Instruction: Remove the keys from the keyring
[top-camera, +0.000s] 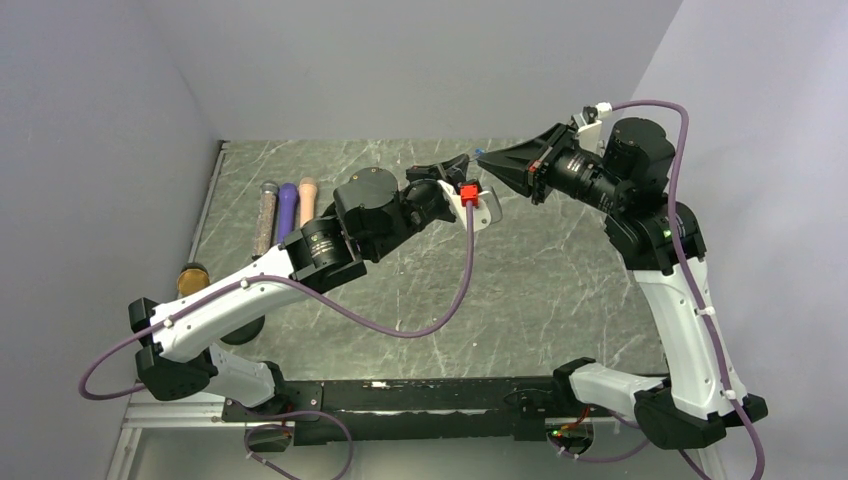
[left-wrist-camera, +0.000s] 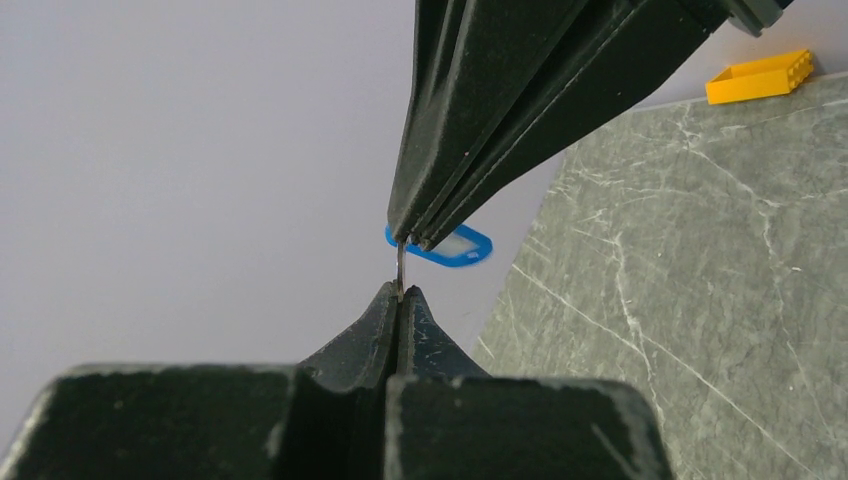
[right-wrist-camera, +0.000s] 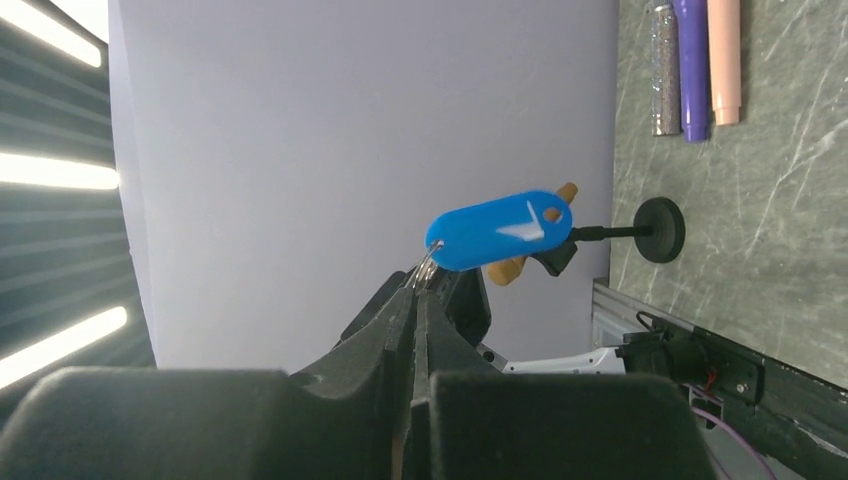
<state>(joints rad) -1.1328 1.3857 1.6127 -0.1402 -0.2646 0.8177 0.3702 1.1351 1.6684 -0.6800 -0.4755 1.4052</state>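
The two grippers meet tip to tip in mid-air above the far middle of the marble table (top-camera: 560, 280). My left gripper (left-wrist-camera: 400, 292) is shut on a thin silvery metal piece (left-wrist-camera: 400, 265) seen edge-on; whether it is ring or key blade I cannot tell. My right gripper (right-wrist-camera: 420, 285) is shut on the silvery keyring (right-wrist-camera: 430, 260) at its very tips. A bright blue key tag hangs from that ring just past the right fingertips. From the left wrist that blue tag (left-wrist-camera: 447, 247) shows behind the right gripper's fingers (left-wrist-camera: 480, 110). From above the blue tag is a speck (top-camera: 481, 152).
Brown (top-camera: 265, 215), purple (top-camera: 288, 208) and peach (top-camera: 307, 195) cylinders lie side by side at the table's far left. A round gold-topped object (top-camera: 193, 278) sits near the left edge. An orange block (left-wrist-camera: 760, 77) lies by the right wall. Grey walls enclose the table.
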